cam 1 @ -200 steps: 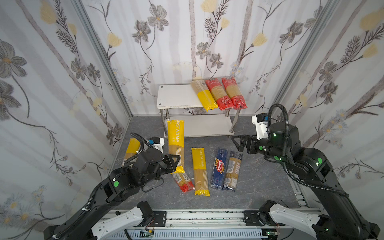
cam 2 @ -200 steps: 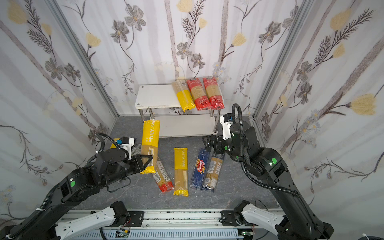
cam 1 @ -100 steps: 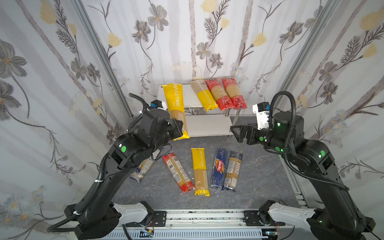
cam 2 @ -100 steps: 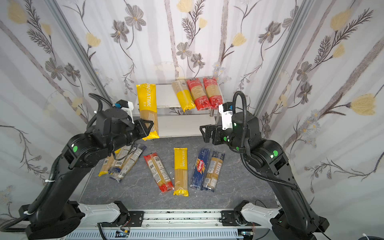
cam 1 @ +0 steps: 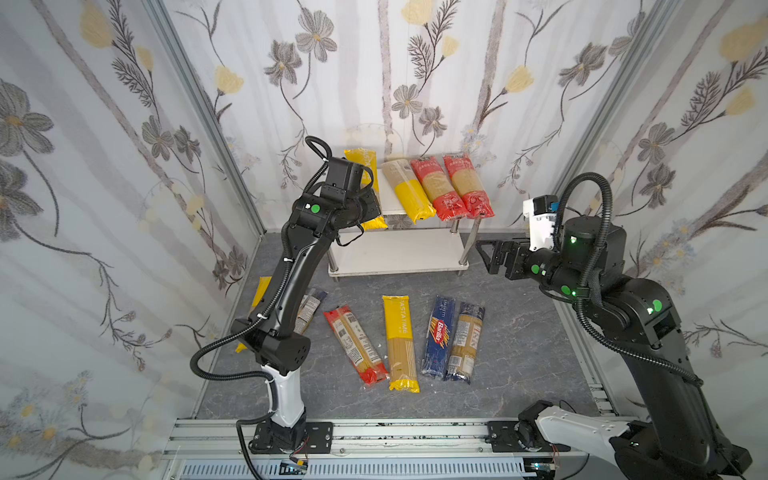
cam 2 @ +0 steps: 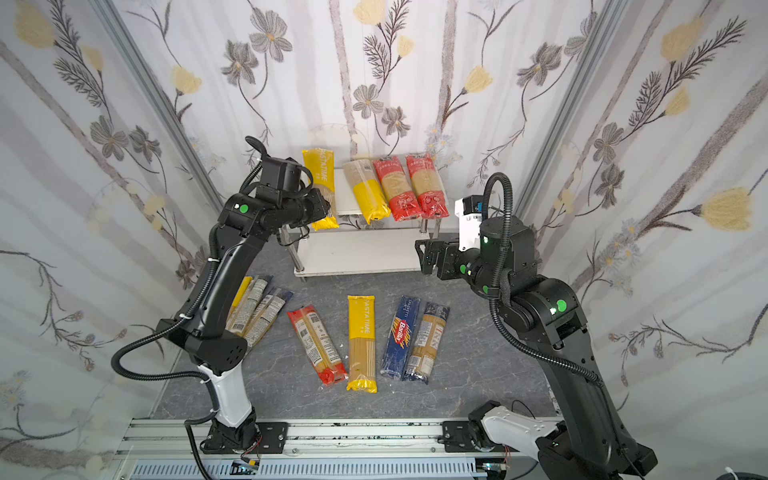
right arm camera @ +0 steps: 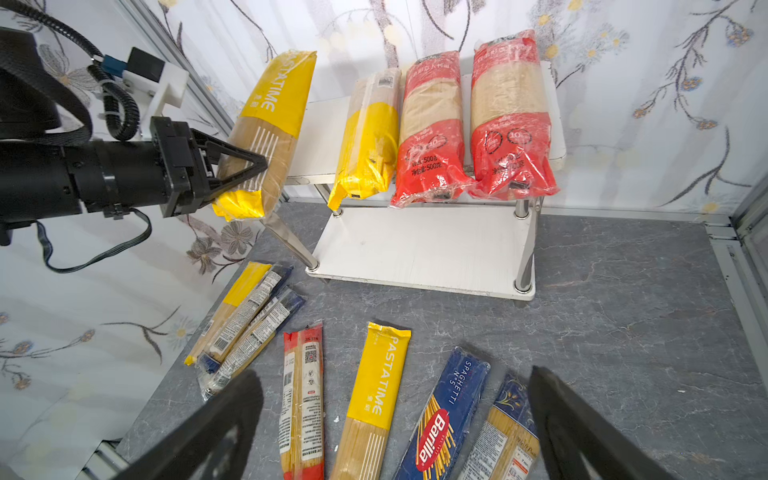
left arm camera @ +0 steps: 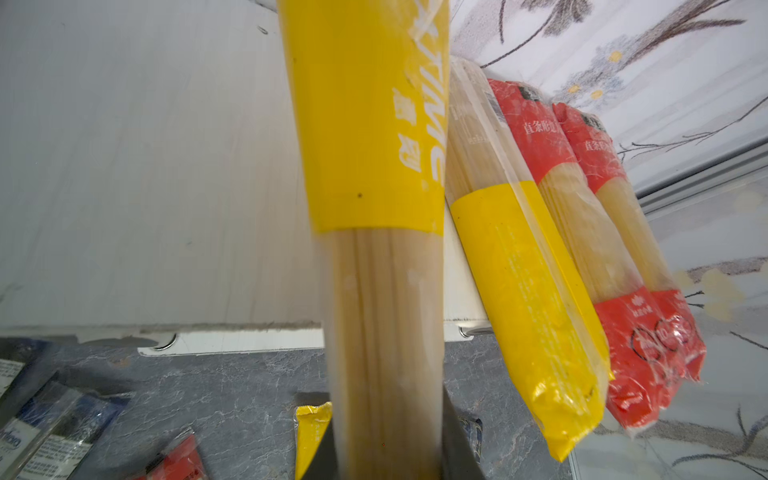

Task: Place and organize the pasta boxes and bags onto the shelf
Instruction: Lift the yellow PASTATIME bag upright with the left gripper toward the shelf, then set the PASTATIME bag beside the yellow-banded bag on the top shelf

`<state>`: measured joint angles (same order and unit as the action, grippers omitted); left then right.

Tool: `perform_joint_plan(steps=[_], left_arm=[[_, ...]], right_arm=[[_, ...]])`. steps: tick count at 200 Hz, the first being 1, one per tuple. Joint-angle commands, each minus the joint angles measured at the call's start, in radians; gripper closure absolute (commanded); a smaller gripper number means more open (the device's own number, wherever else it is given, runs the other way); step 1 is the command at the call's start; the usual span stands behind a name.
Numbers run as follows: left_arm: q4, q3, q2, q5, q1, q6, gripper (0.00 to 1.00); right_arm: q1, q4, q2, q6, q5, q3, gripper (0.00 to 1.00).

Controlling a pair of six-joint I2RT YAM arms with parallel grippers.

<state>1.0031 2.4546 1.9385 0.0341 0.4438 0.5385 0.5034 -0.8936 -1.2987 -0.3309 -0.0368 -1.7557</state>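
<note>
Clearly | right wrist view: left pincer (right arm camera: 255, 166) clamps yellow bag (right arm camera: 282, 95), obscured in top views | right pincer (right arm camera: 395, 390) gaping

A robot test cell dressed like a home: flower-printed white wall panels (cam 1: 374, 62) framed by bare aluminium corner posts (cam 1: 195, 95), a grey marble-patterned floor sheet (cam 1: 519, 353), a small white two-tier shelf with chrome legs (cam 1: 395, 253), and a black jointed left arm (cam 1: 291, 282) and matching right arm (cam 1: 640, 316) bolted to a slotted aluminium rail (cam 1: 415, 432) along the front.
</note>
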Motion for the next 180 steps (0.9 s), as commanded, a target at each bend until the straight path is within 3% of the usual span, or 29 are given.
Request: perform_joint_plan(steps=[1,77,119,180], left_arm=[[-0.101,0.064,0.060,0.069,-0.021,-0.008,1.00],[-0.103,0.147,0.180,0.173,-0.042,0.061,1.00],[-0.101,0.102,0.156,0.149,-0.045,0.073,0.82],[-0.099,0.089,0.178,0.207,-0.039,0.116,0.78]], right_arm=[[-0.024,0.030,0.001,0.020,-0.014,0.006,0.00],[-0.117,0.050,-0.036,0.026,0.028,-0.003,0.00],[-0.133,0.053,-0.050,0.015,0.037,-0.004,0.00],[-0.136,0.058,-0.028,-0.013,0.043,0.029,0.00]])
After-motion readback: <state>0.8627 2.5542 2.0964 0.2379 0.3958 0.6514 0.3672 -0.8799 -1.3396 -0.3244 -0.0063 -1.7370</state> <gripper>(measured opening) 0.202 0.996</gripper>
